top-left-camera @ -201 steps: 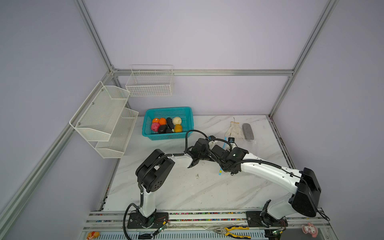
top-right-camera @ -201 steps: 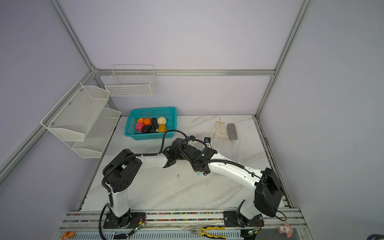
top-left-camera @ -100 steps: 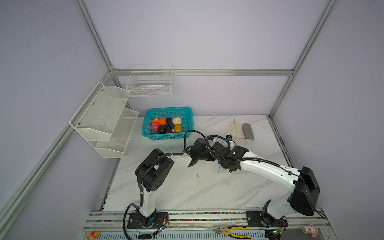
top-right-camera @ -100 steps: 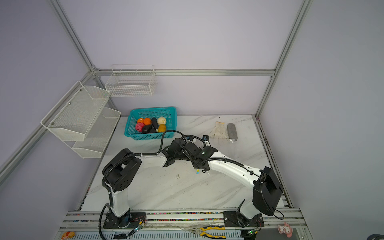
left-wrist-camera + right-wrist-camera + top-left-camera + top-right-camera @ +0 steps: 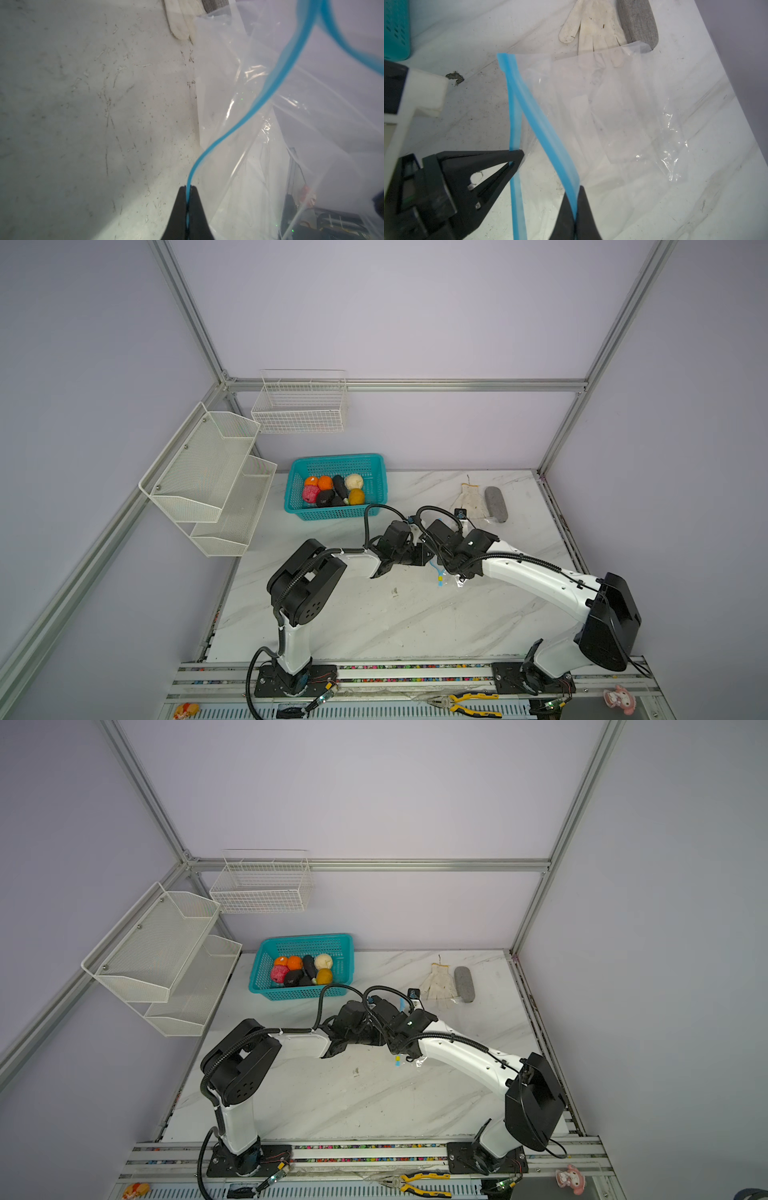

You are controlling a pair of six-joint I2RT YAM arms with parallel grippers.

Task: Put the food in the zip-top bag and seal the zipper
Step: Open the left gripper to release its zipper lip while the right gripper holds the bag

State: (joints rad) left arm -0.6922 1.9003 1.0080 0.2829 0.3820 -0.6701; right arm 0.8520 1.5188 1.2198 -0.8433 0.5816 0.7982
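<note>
Top views, both: at left rear, teal basket (image 5: 336, 458) holding all the food (image 5: 332, 491), well apart from the zip-top bag (image 5: 623, 104). Mid-table, left gripper (image 5: 188, 188) clamped on one lip of the zipper (image 5: 259, 99); right gripper (image 5: 577, 191) pinching the other lip, mouth parted between. Strip's long axis front to back, yellow slider (image 5: 439, 579) at the front end. Bag body spread rightward, far corner overlapping white glove (image 5: 591, 27) and grey pouch (image 5: 637, 20). White label (image 5: 578, 108) faint, print unreadable. From above, bag mostly hidden under the arms.
</note>
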